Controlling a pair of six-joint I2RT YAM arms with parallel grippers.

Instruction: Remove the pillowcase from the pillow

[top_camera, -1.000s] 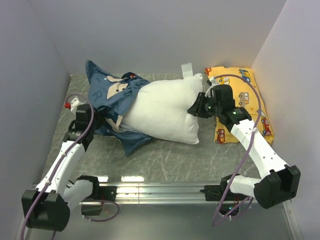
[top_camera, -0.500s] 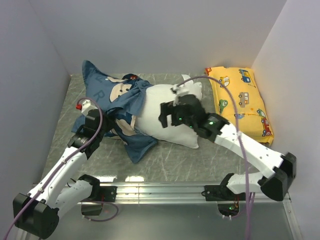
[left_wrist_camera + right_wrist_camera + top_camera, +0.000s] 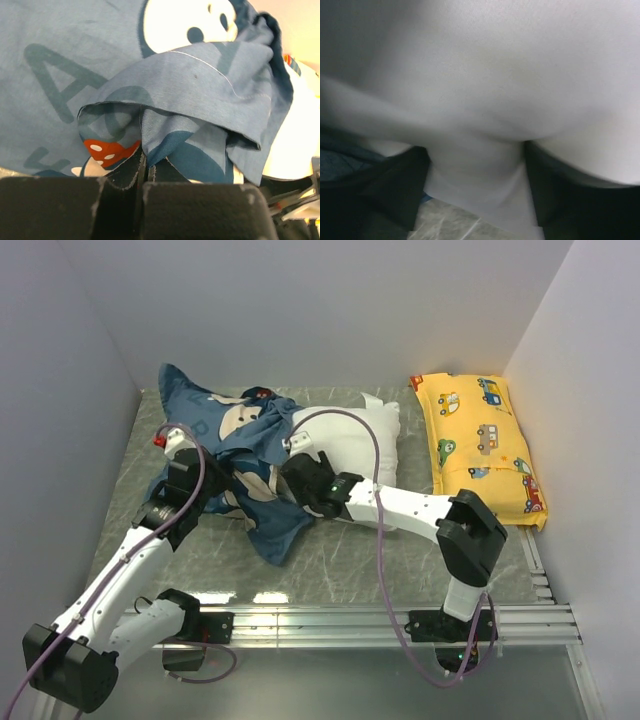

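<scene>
L gripper (image 3: 145,170) pinches pillowcase (image 3: 100,60), R gripper (image 3: 476,175) closing on pillow (image 3: 375,440), long axis L–R.

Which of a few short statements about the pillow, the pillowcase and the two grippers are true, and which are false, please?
1. The left gripper is shut on the pillowcase. True.
2. The pillow lies fully clear of the pillowcase. False: in the top view, blue fabric covers its left part.
3. The yellow vehicle-print pillow lies at the left side of the table. False: it lies at the right side, along the wall.
4. White pillow fabric sits between the fingers of the right gripper. True.
</scene>
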